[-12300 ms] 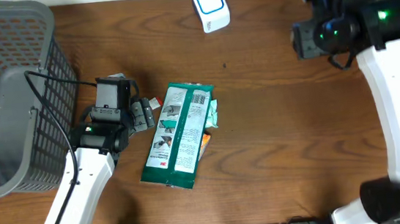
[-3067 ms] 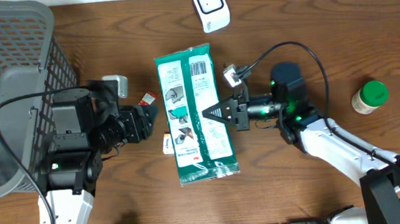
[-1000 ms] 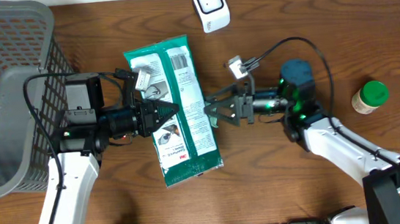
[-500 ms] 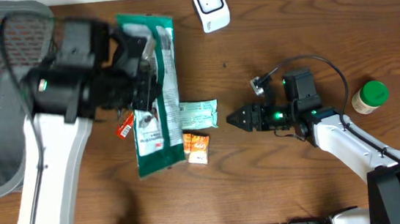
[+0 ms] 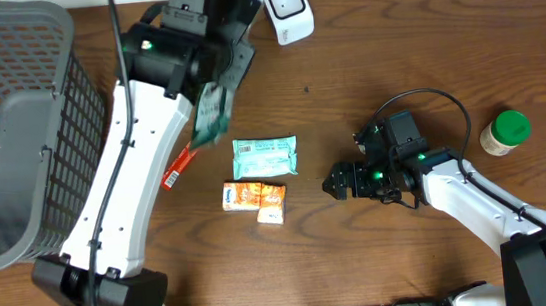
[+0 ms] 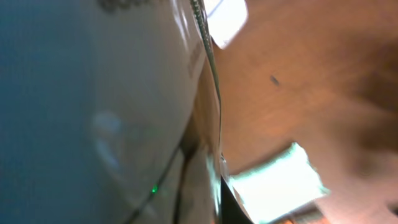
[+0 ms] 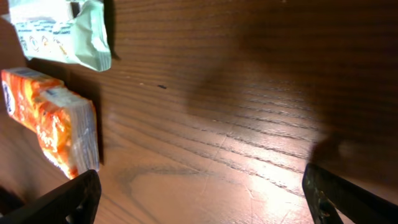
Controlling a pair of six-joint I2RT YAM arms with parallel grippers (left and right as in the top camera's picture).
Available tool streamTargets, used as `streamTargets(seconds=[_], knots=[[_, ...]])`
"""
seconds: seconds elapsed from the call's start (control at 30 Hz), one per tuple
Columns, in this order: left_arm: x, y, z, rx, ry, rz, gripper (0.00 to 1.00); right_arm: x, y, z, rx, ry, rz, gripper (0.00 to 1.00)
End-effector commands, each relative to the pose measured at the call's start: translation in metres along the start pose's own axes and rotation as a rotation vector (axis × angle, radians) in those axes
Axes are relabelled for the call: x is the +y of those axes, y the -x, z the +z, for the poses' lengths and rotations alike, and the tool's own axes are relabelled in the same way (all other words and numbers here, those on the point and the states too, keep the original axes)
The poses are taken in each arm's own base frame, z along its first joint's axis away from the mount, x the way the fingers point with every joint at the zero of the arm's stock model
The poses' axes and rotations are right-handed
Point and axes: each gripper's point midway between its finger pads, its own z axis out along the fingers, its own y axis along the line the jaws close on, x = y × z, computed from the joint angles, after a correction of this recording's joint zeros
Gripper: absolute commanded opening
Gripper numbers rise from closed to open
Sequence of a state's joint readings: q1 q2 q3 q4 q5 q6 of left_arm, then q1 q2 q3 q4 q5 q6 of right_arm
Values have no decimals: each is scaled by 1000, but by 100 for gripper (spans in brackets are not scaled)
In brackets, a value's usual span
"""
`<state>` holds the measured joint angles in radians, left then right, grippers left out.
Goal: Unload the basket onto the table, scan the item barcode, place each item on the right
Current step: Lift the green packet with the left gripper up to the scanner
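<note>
The basket [image 5: 9, 128] stands far left, the scanner [image 5: 286, 8] at the back, the jar [image 5: 505, 133] far right.

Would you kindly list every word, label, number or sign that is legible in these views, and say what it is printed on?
No text can be read with confidence.
The raised green packet: print is motion-blurred.
The pale green wrapper: print is too small to read.
The orange pack: print is too small to read.
The jar: label is too small to read.

White arm links [image 5: 123, 157], black joints [image 5: 402, 137], looping black cables [image 5: 426, 92].
</note>
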<state>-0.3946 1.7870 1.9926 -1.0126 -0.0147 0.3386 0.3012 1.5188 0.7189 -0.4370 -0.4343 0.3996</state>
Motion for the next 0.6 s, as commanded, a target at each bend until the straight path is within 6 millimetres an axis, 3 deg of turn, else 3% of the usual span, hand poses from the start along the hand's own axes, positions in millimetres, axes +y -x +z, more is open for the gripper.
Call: streamTargets(seconds=[0.0, 0.17, 0.43, 0.57], knots=[[28, 14, 9, -19, 151, 71, 7, 6, 3, -3, -22, -11, -38, 99], [31, 29, 46, -46, 169, 163, 7, 6, 3, -3, -22, -11, -37, 99], [62, 33, 141, 22, 391, 325, 7, 6, 3, -3, -22, -12, -37, 99], [68, 31, 185, 39, 460, 397, 7, 7, 5, -3, -30, -8, -41, 99]])
